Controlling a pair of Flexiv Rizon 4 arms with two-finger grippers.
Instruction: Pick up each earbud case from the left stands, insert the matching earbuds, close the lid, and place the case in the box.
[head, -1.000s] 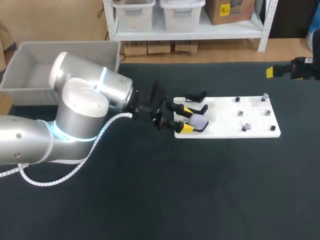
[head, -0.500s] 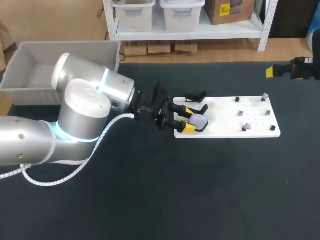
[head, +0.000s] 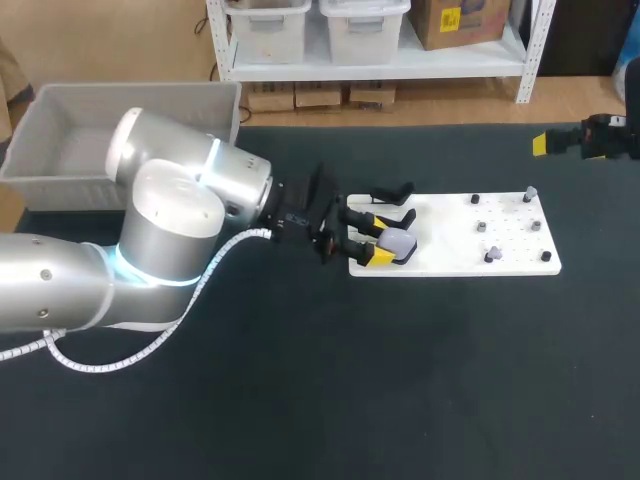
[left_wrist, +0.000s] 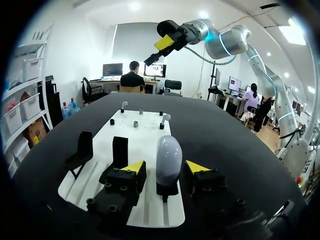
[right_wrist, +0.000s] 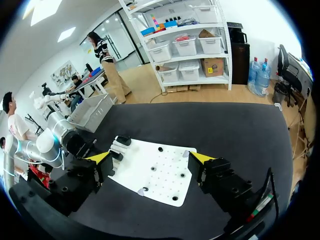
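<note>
A lavender earbud case (head: 398, 243) stands on a black stand at the near left end of the white board (head: 455, 262). My left gripper (head: 380, 240) straddles it. In the left wrist view the case (left_wrist: 168, 156) sits upright between the yellow fingertips (left_wrist: 134, 166), with a narrow gap on each side, so the left gripper (left_wrist: 165, 169) is open. Two empty black stands (left_wrist: 82, 150) are beside it. Small earbuds on pegs (head: 490, 253) dot the board's right part. My right gripper (head: 546, 143) hangs open high above the table's far right, beyond the board (right_wrist: 155, 175).
The grey box (head: 70, 140) stands at the table's far left, behind my left arm (head: 170, 230). Dark table surface (head: 400, 380) stretches in front of the board. In the left wrist view my right arm (left_wrist: 220, 40) hovers beyond the board.
My left gripper's fingers have drawn closer around the lavender case and the wrist has edged slightly toward the board. The right arm has not moved.
</note>
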